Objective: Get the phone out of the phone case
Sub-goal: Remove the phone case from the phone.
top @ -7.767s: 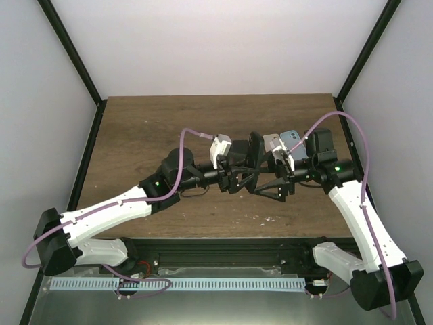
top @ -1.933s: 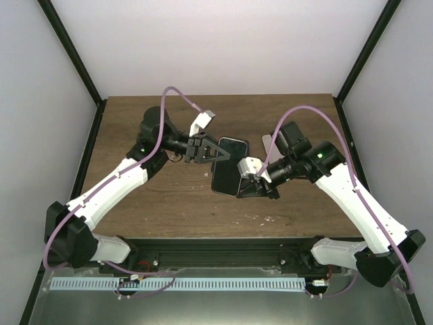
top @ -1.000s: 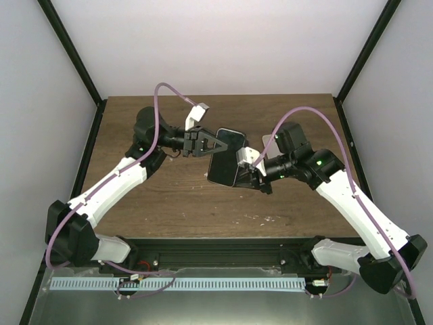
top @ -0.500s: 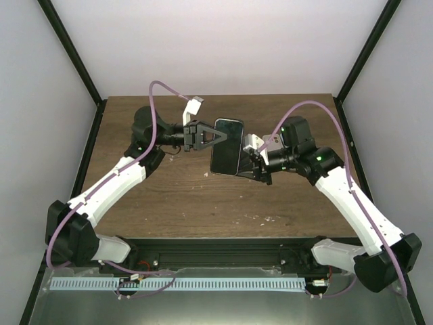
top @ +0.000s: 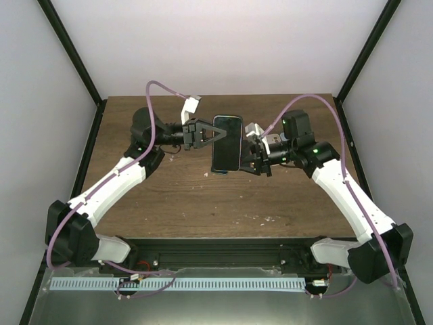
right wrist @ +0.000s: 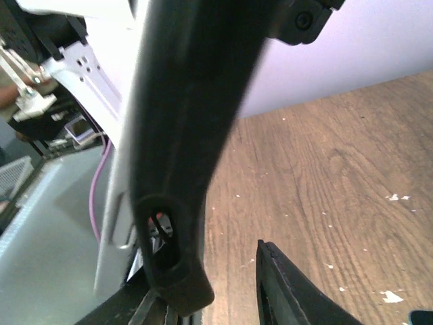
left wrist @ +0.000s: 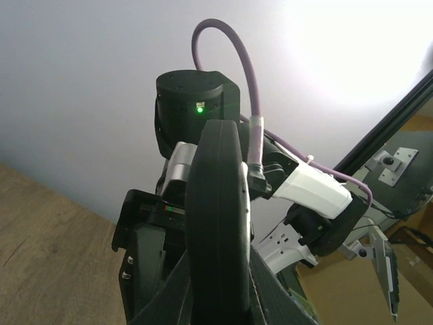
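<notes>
The phone [top: 226, 141], screen up inside its black phone case [top: 214, 150], hangs above the table's middle. My left gripper [top: 215, 135] is shut on its left long edge. In the left wrist view the phone case [left wrist: 213, 223] stands edge-on between the fingers, with the phone's silvery rim [left wrist: 246, 223] on its right side. My right gripper [top: 252, 161] sits at the case's lower right side, open. In the right wrist view the case's corner with an oval cutout [right wrist: 162, 237] lies by the left finger, apart from the right finger [right wrist: 291, 291].
The brown wooden table [top: 149, 203] lies below, with white specks [right wrist: 392, 198] on it. Black frame posts [top: 71, 57] rise at both back corners against white walls. Purple cables [top: 162, 91] loop above both arms.
The left arm carried the cased phone up and toward the back, turning it upright in view. The right gripper followed alongside, and its jaws spread apart off the case.
</notes>
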Available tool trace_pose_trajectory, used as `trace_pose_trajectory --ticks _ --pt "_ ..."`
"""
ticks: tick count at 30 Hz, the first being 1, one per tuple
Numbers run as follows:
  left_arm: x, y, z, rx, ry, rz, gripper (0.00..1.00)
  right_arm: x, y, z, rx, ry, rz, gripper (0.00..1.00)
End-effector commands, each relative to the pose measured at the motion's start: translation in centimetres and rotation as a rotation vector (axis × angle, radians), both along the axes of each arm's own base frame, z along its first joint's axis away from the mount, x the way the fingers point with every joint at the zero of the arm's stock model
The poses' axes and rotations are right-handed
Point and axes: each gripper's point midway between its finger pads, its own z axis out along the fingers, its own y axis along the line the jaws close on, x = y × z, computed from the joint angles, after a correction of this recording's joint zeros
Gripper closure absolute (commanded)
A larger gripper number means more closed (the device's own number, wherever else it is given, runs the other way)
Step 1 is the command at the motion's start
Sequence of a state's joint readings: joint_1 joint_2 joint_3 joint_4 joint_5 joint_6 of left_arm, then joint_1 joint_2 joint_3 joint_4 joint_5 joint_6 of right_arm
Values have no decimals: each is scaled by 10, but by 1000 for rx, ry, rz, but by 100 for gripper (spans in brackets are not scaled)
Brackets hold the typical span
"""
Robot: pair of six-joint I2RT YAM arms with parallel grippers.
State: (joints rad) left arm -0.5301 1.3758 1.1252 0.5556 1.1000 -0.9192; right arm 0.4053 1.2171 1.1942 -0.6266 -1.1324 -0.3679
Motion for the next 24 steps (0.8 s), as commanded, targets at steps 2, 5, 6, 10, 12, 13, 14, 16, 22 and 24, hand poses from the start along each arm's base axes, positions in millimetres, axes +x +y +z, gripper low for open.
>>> trace_pose_trajectory --ticks 2,5,6,10,12,13,14,16,22,24 --pt "-48 -8 -24 94 103 -233 100 28 -2 67 144 -174 -43 64" --pt "-46 -8 -31 114 116 -223 100 23 -4 78 179 -146 -13 56" --pt "-46 -9 -34 121 120 -221 100 22 -5 81 188 -135 -7 55" --pt "-45 -10 -46 151 144 -211 100 20 -6 92 213 -115 10 46" --pt "-45 -10 -50 160 151 -205 100 19 -6 95 221 -111 15 45" --pt "-44 -10 -52 166 154 -202 100 20 -6 96 223 -108 16 44" --pt "-44 -11 -54 172 155 -198 100 20 -6 97 225 -101 13 42" --pt "-42 -11 -59 184 162 -188 100 21 -6 99 229 -90 8 42" --pt "-34 -17 -64 191 180 -163 100 33 -2 93 236 17 -21 58" --pt "-30 -20 -68 192 194 -156 100 30 -1 87 236 63 13 71"
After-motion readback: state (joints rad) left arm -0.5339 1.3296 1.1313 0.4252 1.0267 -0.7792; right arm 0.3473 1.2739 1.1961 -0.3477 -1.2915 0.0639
